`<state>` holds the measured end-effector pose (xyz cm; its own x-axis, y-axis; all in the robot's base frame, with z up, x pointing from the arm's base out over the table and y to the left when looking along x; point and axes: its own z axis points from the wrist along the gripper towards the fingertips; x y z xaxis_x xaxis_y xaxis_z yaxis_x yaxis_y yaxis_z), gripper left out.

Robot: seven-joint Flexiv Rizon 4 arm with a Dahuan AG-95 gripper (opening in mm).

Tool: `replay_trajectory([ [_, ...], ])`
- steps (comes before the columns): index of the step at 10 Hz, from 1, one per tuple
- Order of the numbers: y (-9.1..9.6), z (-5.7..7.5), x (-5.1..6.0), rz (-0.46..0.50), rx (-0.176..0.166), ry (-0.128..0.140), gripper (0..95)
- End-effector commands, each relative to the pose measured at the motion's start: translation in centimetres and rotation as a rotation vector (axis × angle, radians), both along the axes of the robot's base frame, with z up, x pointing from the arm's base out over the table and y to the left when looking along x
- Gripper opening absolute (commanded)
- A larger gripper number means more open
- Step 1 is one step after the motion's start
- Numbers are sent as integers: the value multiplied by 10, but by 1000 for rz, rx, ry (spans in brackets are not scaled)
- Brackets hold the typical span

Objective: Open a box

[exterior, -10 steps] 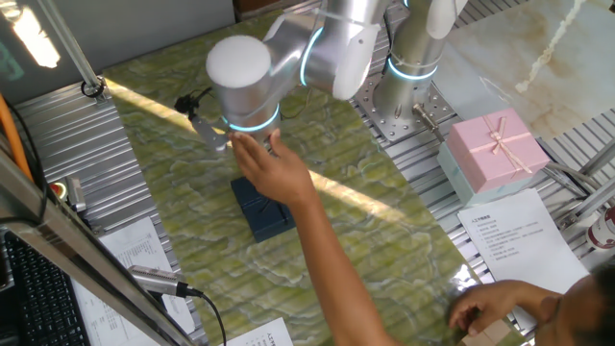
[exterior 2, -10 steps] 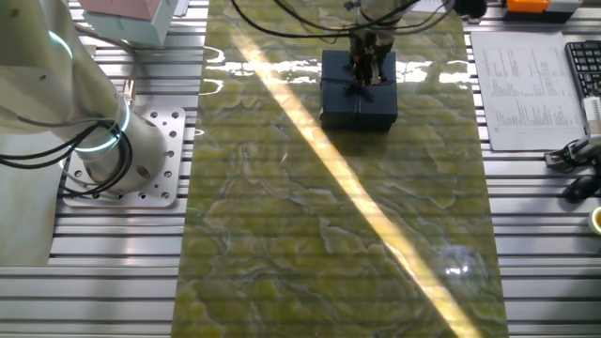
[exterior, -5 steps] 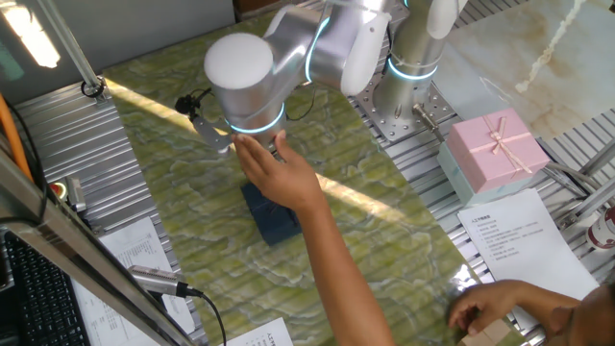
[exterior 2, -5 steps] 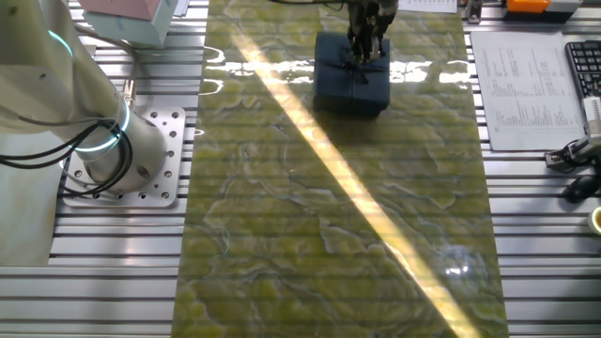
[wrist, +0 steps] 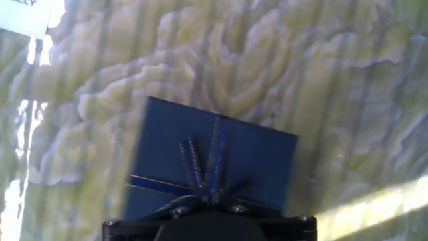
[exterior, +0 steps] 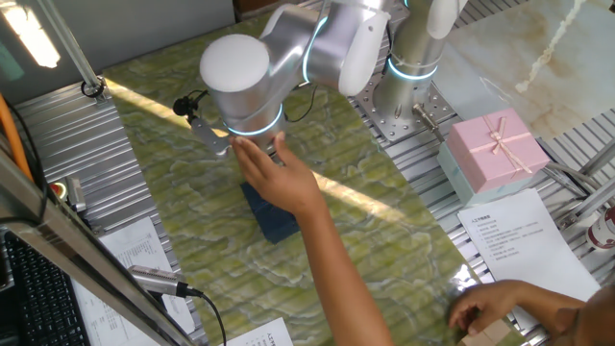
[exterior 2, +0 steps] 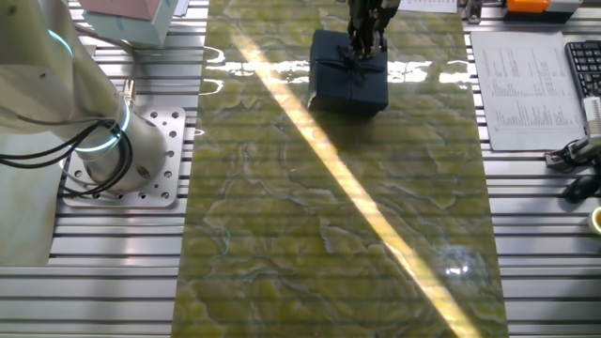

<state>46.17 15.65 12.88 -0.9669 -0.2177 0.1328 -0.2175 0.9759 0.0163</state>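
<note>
The small dark navy-blue box (exterior 2: pixel 349 75) hangs just above the far end of the green marbled mat (exterior 2: pixel 329 207) and looks slightly tilted. My gripper (exterior 2: pixel 364 49) is at its lid, shut on the thin ribbon bow (wrist: pixel 204 171). In the hand view the box lid (wrist: pixel 254 161) fills the middle and the ribbon strands run into my gripper (wrist: pixel 207 195) at the bottom edge. In one fixed view a person's hand (exterior: pixel 279 178) covers the fingers, and only part of the box (exterior: pixel 272 223) shows below it. The lid looks closed on its base.
A person's arm (exterior: pixel 336 269) reaches across the mat from the front right. A pink bow-topped box (exterior: pixel 495 149) with a teal base stands on the right. Papers (exterior: pixel 524 240) lie near it. The robot base (exterior 2: pixel 122 150) and a keyboard (exterior 2: pixel 587 70) flank the mat.
The gripper has risen and shifted slightly with the bow held; the box has moved with it toward the far edge and tilted. The person's hand stays at the gripper.
</note>
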Motion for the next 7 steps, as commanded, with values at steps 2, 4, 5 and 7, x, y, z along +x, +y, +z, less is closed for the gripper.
replay_trajectory([
  [2,-4,6,-2,8,-12,32,0],
  [4,-11,8,-3,28,-22,45,0],
  [5,-11,8,-5,14,-3,13,0],
  [7,-19,13,-3,30,3,29,0],
])
